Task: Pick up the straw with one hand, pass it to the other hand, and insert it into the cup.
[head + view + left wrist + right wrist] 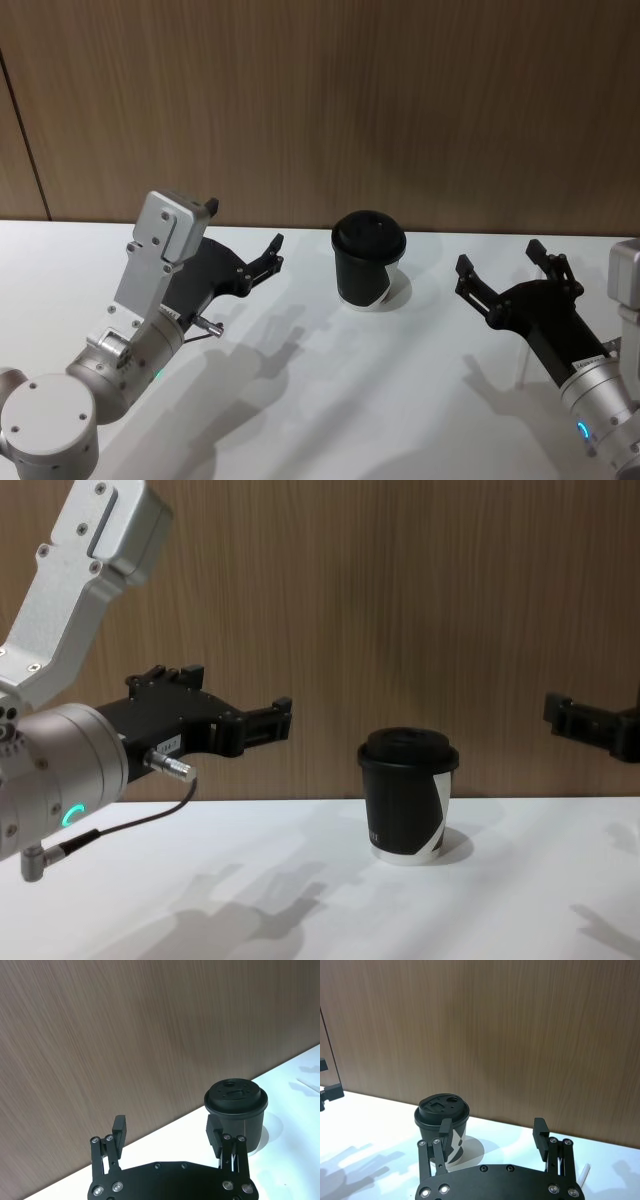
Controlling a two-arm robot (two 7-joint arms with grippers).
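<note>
The black cup (368,262) with its domed lid stands upright on the white table, between my two grippers; it also shows in the chest view (407,795). The white straw (583,1172) lies flat on the table under my right gripper, and its end shows far off beyond the cup in the left wrist view (308,1085). My right gripper (499,257) hovers open to the right of the cup, nothing between its fingers (540,1130). My left gripper (272,255) is held open above the table left of the cup, also empty, its fingers (119,1130) pointing towards the cup (236,1105).
The white table (330,400) runs back to a brown wood-panelled wall (400,100) close behind the cup. Shadows of both arms fall on the table's near part.
</note>
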